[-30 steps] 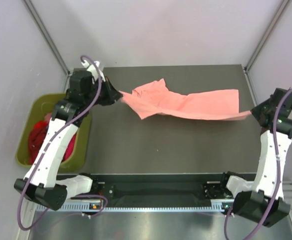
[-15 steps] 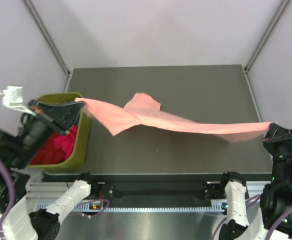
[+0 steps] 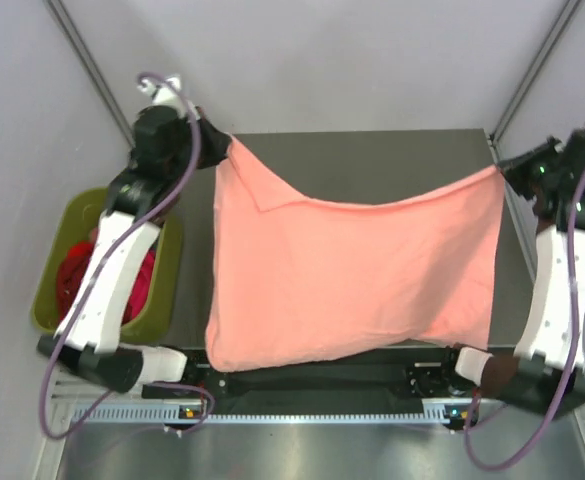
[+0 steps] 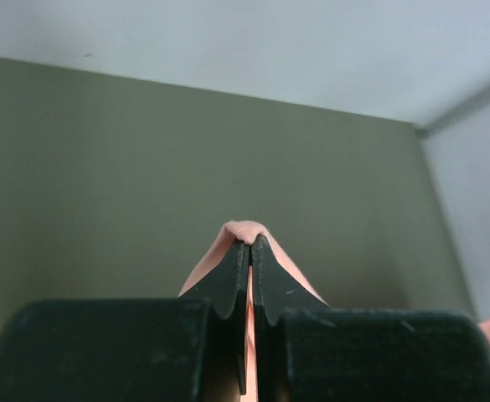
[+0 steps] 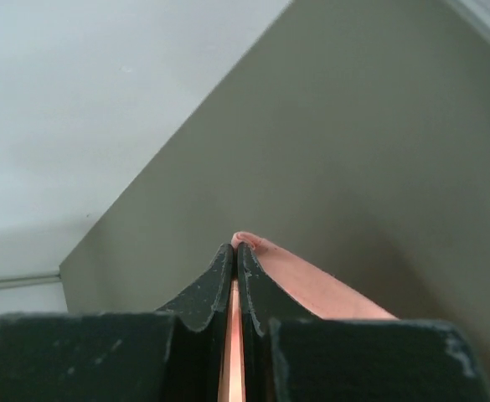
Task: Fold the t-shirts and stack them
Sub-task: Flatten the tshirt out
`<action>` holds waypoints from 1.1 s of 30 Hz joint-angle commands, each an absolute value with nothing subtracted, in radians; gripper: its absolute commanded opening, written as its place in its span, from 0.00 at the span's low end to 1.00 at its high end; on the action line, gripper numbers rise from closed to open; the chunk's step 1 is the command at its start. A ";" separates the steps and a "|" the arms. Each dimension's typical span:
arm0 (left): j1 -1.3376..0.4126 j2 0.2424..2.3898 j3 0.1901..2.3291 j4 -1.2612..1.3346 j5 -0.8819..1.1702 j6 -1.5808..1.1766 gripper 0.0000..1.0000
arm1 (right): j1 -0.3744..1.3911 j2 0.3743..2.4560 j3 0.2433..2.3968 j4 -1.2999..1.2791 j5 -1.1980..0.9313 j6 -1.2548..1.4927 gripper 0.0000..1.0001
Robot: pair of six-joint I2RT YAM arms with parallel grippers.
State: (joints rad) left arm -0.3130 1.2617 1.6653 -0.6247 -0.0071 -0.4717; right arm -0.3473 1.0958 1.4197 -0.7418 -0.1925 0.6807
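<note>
The left gripper point(image 3: 215, 143) and the right gripper point(image 3: 505, 172) are each pinching a top corner of the salmon-pink t-shirt point(image 3: 352, 280). Their fingers are pressed together on a thin fold of cloth, and both wrist views are showing a pink nub peeping past the tips. The shirt is hanging spread between them above the dark table point(image 3: 372, 150), with its top edge sagging in the middle and its lower hem draping toward the table's near edge.

To spread it well, the arms should be pulling apart just enough to take out that sag, then lowering together so the cloth is lying flat rather than bunching. The hem probably needs drawing farther onto the table — the camera angle is making any overhang hard to judge. A flap below the left corner is folded over and wants smoothing.

Off the table's left side, an olive-green bin point(image 3: 87, 200) is holding red shirts point(image 3: 72, 280). Pale walls are enclosing the table on three sides.
</note>
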 commanded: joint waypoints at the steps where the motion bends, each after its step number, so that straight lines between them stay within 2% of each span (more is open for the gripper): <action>1: -0.273 1.418 1.768 -0.333 -0.193 -0.399 0.00 | -0.252 1.319 1.642 -0.495 -0.224 0.615 0.00; 2: -0.256 1.525 1.822 -0.325 -0.189 -0.406 0.00 | -0.217 1.454 1.795 -0.512 -0.219 0.598 0.00; 4: -0.206 1.627 2.027 -0.344 -0.117 -0.460 0.00 | -0.203 1.585 1.957 -0.558 -0.247 0.598 0.00; 5: -0.201 1.697 2.095 -0.351 -0.101 -0.475 0.00 | -0.202 1.689 2.114 -0.571 -0.253 0.603 0.00; 7: -0.195 1.768 2.295 -0.367 -0.054 -0.494 0.00 | -0.202 1.802 2.256 -0.598 -0.250 0.618 0.00; 8: -0.195 1.782 2.359 -0.377 -0.042 -0.498 0.00 | -0.204 1.828 2.379 -0.604 -0.250 0.620 0.00; 11: -0.193 1.754 2.468 -0.355 -0.005 -0.509 0.00 | -0.210 1.844 2.476 -0.598 -0.213 0.609 0.00; 15: -0.193 1.574 2.294 -0.287 0.052 -0.511 0.00 | -0.210 1.700 2.285 -0.539 -0.150 0.525 0.00; 22: -0.195 1.142 1.641 -0.258 0.185 -0.563 0.00 | -0.212 1.456 1.829 -0.540 -0.086 0.423 0.00; 24: -0.195 1.060 1.498 -0.285 0.225 -0.587 0.00 | -0.210 1.379 1.660 -0.540 -0.086 0.420 0.00; 27: -0.195 0.910 1.155 -0.340 0.244 -0.623 0.00 | -0.210 1.273 1.432 -0.529 -0.075 0.425 0.00; 33: -0.195 0.672 0.794 -0.508 0.262 -0.678 0.00 | -0.212 1.108 1.021 -0.537 0.040 0.452 0.00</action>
